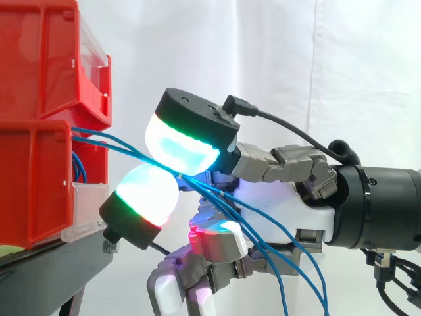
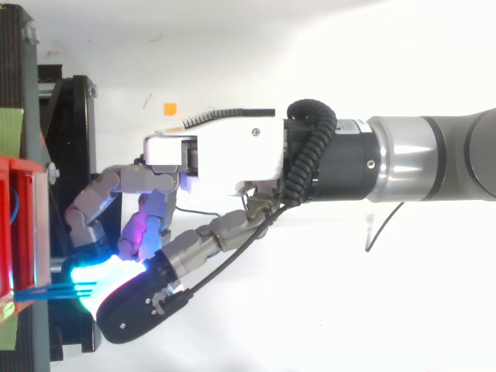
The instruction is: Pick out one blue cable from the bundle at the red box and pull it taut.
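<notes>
Several thin blue cables come out of the front of the stacked red box and run right, then hang down past the hand towards the lower right. Two glowing fingertips of the hand close together from above and below just right of the box, with the blue cables passing between them. How many cables lie in the pinch is hidden by the pads. From above, the blue cables span the short gap from the red box to the hand. The other fingers are curled below.
The red box sits on a black stand, with a clear label holder at its front lip. A white curtain hangs behind. In the top view an orange mark lies on the white surface beyond the arm.
</notes>
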